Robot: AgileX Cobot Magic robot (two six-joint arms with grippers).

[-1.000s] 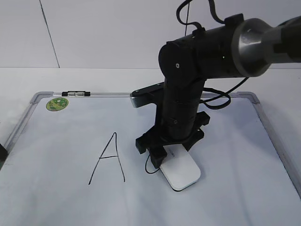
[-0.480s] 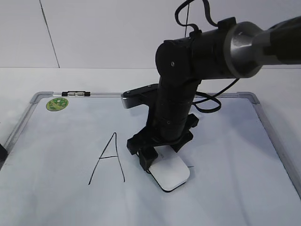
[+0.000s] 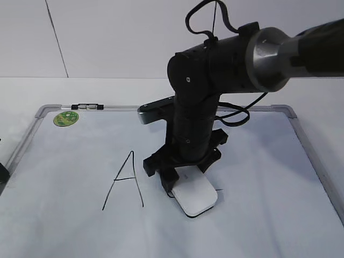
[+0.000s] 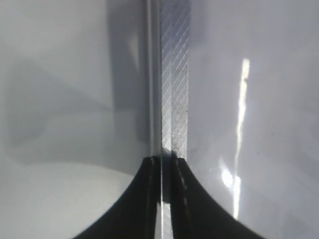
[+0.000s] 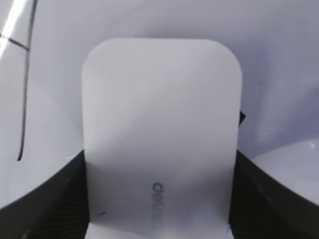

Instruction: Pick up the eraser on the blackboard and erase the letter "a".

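Observation:
The eraser (image 3: pixel 196 195) is a white rounded block lying flat on the whiteboard (image 3: pixel 263 177), right of the capital "A" (image 3: pixel 124 181). My right gripper (image 3: pixel 184 180) is shut on the eraser's near end, one finger on each side. In the right wrist view the eraser (image 5: pixel 159 114) fills the space between the jaws (image 5: pixel 159 199), with grey print on top. The letter "a" is almost wholly hidden under the eraser; a short black stroke (image 3: pixel 218 190) sticks out at its right edge. My left gripper (image 4: pixel 167 164) is shut, over the board's silver frame (image 4: pixel 174 74).
A round green sticker (image 3: pixel 65 118) sits at the board's top left corner, and a small clip (image 3: pixel 86 107) is on the top frame. The right arm's dark body (image 3: pixel 199 107) stands over the board's middle. The capital "A" strokes show at the left of the right wrist view (image 5: pixel 25 99).
My right gripper has slid the eraser to the left across the board, toward the capital "A". It now covers most of the marks that showed at its left.

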